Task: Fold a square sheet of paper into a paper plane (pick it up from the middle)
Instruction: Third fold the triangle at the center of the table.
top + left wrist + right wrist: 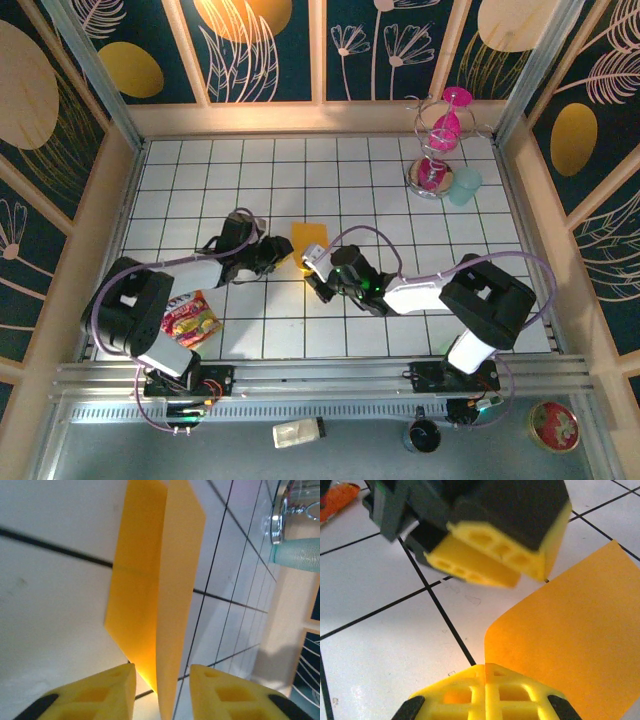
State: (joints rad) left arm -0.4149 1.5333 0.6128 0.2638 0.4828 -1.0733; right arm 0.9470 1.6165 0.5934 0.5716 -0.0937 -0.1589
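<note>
Snack packet [190, 320] = ref. Up-right of it, left end effector [161, 672]: jaws apart, straddling the raised flap w/o pinching, prob. ready to take over or press the crease. Further right of packet, square sheet of paper [308, 240], part-folded on worktop [250, 170], one flap upright. Furthest from packet, right end effector [485, 672] closed on sheet's edge, apparently propping the flap up.

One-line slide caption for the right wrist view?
Right tool shut on the orange sheet; left tool open just beyond it.
</note>
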